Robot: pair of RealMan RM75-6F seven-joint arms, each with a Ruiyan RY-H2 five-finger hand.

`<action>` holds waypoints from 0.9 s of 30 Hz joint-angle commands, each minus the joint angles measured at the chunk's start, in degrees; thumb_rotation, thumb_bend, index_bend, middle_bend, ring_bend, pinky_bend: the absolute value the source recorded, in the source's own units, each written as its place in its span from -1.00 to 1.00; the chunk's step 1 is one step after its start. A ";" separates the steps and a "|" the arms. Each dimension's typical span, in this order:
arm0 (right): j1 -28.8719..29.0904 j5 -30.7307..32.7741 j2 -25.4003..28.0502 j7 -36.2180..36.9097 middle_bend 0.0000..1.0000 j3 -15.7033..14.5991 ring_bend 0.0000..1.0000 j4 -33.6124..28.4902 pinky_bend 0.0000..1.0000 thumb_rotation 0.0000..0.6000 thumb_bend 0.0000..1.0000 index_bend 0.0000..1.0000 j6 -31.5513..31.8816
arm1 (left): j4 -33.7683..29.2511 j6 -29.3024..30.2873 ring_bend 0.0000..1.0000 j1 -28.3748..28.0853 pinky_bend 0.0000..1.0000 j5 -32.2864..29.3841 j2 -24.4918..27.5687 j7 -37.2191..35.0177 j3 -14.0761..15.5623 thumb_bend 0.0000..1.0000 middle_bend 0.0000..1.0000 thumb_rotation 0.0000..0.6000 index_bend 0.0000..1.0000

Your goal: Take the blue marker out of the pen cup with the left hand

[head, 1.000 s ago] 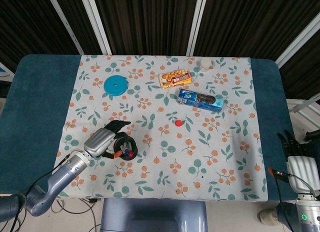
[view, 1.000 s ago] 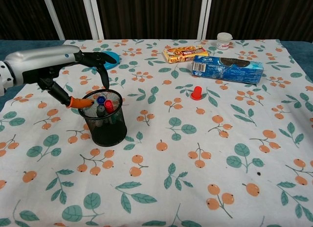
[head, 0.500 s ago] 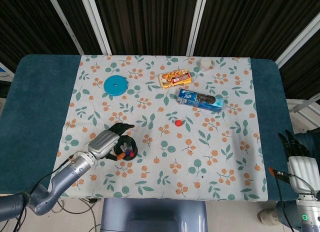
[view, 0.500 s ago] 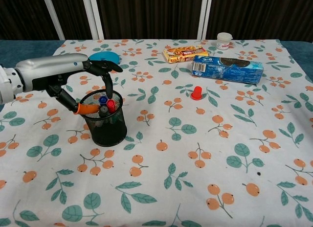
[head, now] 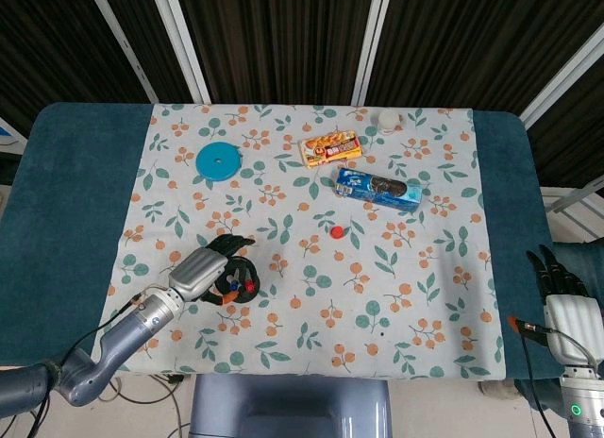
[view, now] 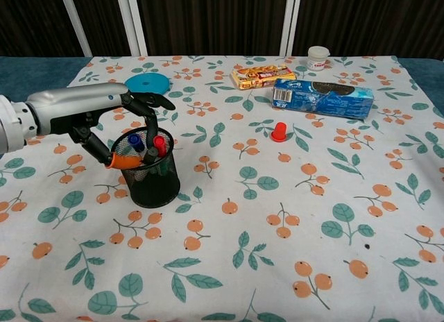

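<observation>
A black mesh pen cup [view: 150,183] [head: 242,293] stands at the front left of the floral cloth. It holds a blue marker [view: 134,139] [head: 230,285], a red marker [view: 159,142] [head: 249,285] and a dark one. My left hand [view: 114,121] [head: 201,272] hovers over the cup's left rim. One finger dips into the cup right beside the blue marker, which leans left toward the orange-tipped thumb at the rim; no firm pinch shows. My right hand [head: 558,279] stays off the table's right edge, fingers extended and holding nothing.
A blue disc [view: 146,81] lies behind the cup. Farther back are a snack box [view: 262,75], a blue cookie pack [view: 322,97] and a white jar [view: 318,57]. A red cap [view: 279,132] sits mid-table.
My left hand has moved right and lower over the cup, and a finger has gone down inside it. The blue marker's cap has shifted left toward the thumb.
</observation>
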 commanded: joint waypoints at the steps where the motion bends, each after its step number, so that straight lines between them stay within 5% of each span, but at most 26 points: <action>1: 0.00 0.01 0.00 0.00 -0.93 -0.01 -0.68 -0.01 -0.52 1.00 -0.72 -0.83 -0.02 | 0.08 0.20 -1.00 0.06 -1.00 -0.17 0.04 0.03 0.02 -0.38 -0.85 1.00 0.03; 27: -0.02 0.24 -0.06 -0.25 -0.93 0.03 -0.68 -0.16 -0.52 1.00 -0.71 -0.83 -0.16 | 0.20 0.97 -1.00 0.04 -1.00 -2.13 0.47 1.95 0.00 -0.37 -0.80 1.00 0.10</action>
